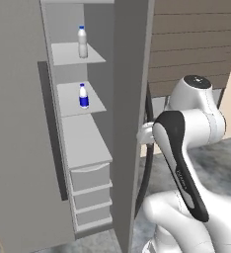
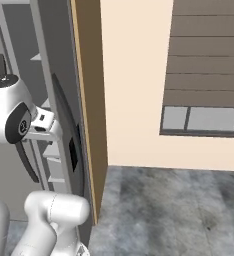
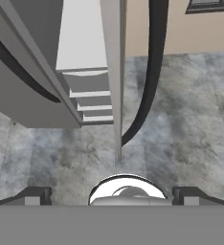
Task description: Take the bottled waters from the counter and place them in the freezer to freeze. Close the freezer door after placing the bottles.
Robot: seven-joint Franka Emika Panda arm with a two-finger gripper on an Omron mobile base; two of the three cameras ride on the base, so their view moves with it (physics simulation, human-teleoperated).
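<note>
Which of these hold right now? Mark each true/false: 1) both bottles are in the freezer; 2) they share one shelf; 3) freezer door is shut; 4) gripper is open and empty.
1) True: the plain bottle and the labelled bottle both stand inside the freezer.
2) False: the plain bottle is on the upper shelf, the labelled one on the shelf below.
3) False: the freezer door stands open, edge toward the camera.
4) True: the gripper has its jaws spread wide, nothing between them.

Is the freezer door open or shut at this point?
Open. The freezer door stands edge-on, swung out, leaving the white shelves and both bottled waters exposed inside the freezer.
</note>
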